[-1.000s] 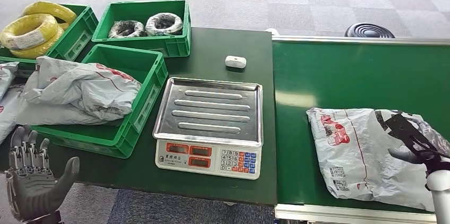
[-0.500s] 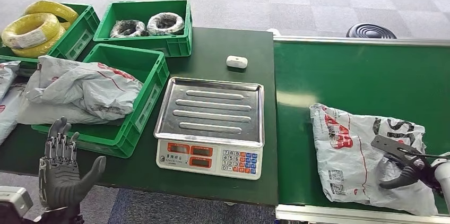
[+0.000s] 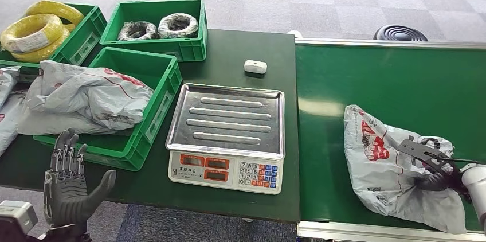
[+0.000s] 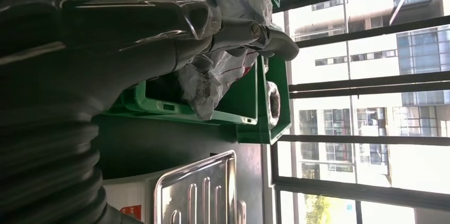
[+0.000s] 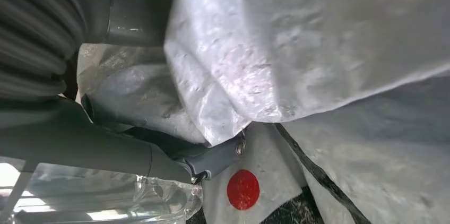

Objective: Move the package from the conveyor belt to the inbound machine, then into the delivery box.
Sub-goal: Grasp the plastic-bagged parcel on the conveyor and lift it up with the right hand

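Most right hand [image 3: 438, 172] fingers [image 5: 212, 161] hidden under bunched package [image 3: 395, 167].

We see yellow cable coils [image 3: 34, 32] in far-left crate | dark coils [image 3: 157, 27] in back crate | white device [image 3: 255, 66] on table

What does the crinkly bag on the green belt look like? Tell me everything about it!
The package is a soft, grey-white plastic mailer bag, wrinkled and bunched up, with red printing, a small printed label and some black markings. It lies on the green conveyor belt, near its front edge, to the right of the scale. The robot's right hand grips its right side, scrunching the plastic. Up close, the right wrist view shows the shiny, crumpled film and a red dot on it.
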{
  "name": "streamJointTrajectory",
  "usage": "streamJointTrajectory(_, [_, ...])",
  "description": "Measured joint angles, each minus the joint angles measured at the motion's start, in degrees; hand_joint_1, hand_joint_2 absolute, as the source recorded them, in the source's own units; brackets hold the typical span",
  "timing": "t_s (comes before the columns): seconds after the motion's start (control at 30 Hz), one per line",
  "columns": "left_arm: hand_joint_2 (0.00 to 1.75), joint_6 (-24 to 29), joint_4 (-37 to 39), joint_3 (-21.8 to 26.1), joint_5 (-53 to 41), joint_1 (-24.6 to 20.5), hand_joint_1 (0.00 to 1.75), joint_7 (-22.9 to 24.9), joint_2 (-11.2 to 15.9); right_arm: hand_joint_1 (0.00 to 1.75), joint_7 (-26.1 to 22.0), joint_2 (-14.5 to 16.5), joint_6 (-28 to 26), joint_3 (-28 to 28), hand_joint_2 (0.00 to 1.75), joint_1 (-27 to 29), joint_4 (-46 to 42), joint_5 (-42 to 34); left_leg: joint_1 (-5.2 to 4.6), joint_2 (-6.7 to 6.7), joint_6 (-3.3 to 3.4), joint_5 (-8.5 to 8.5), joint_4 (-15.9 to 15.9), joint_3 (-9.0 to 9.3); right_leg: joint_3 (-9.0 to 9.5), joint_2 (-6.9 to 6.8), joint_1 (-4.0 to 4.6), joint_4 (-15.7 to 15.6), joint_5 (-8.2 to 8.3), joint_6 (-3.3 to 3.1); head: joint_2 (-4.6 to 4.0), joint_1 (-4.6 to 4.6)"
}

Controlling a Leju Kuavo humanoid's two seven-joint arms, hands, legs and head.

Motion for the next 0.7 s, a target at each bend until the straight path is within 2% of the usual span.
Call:
streamJointTrajectory(0.13, [1.75, 0.0, -0.5, 0.5, 0.0, 0.8, 0.00, 0.5, -0.5, 1.75, 4.2, 1.7, -9.1, -0.1, 1.75, -0.8, 0.3, 0.2, 0.00, 0.01, 0.00, 0.00, 0.0, -0.03, -0.02, 0.00, 0.00, 0.0, 0.00, 0.00, 0.00, 0.01])
streamJointTrajectory(0.23, [1.75, 0.0, -1.6, 1.0, -0.3, 1.8, 0.00, 1.2, -1.4, 1.75, 8.7, 3.4, -22.7, -0.8, 1.75, -2.0, 0.5, 0.0, -0.01, 0.02, 0.00, 0.01, 0.0, -0.04, -0.03, 0.01, -0.01, 0.0, 0.01, 0.00, 0.00, 0.00])
streamJointTrajectory(0.3, [1.75, 0.0, -2.4, 1.3, -0.6, 2.4, 0.00, 1.5, -2.0, 1.75, 9.3, 4.4, -32.3, -2.3, 1.75, -3.0, 0.4, -1.5, -0.01, 0.00, 0.01, 0.02, 0.0, -0.03, -0.04, 0.00, -0.01, 0.0, 0.01, 0.00, 0.00, 0.01])
streamJointTrajectory(0.37, [1.75, 0.0, -3.1, 1.5, -0.8, 3.0, 0.00, 1.7, -2.5, 1.75, 8.2, 5.3, -39.3, -4.4, 1.75, -3.8, 0.2, -3.1, -0.01, -0.04, 0.01, 0.02, 0.0, -0.03, -0.04, -0.02, -0.01, 0.0, 0.01, 0.00, 0.00, 0.01])
streamJointTrajectory(0.5, [1.75, 0.9, -3.7, 1.7, -0.8, 3.8, 0.00, 1.7, -3.0, 1.75, 2.7, 6.4, -48.5, -8.7, 1.75, -4.0, -1.3, -5.7, -0.01, -0.04, 0.01, 0.02, 0.0, -0.07, -0.10, -0.02, 0.00, 0.0, 0.01, 0.00, 0.00, 0.00])
streamJointTrajectory(0.7, [1.75, 2.4, -4.0, 1.7, -0.7, 3.9, 0.00, 1.5, -3.3, 1.75, -2.8, 7.0, -53.9, -12.6, 1.75, -4.0, -3.3, -5.4, -0.01, -0.03, 0.01, 0.02, 0.0, -0.12, -0.12, -0.01, 0.00, 0.0, 0.01, 0.00, 0.00, 0.00])
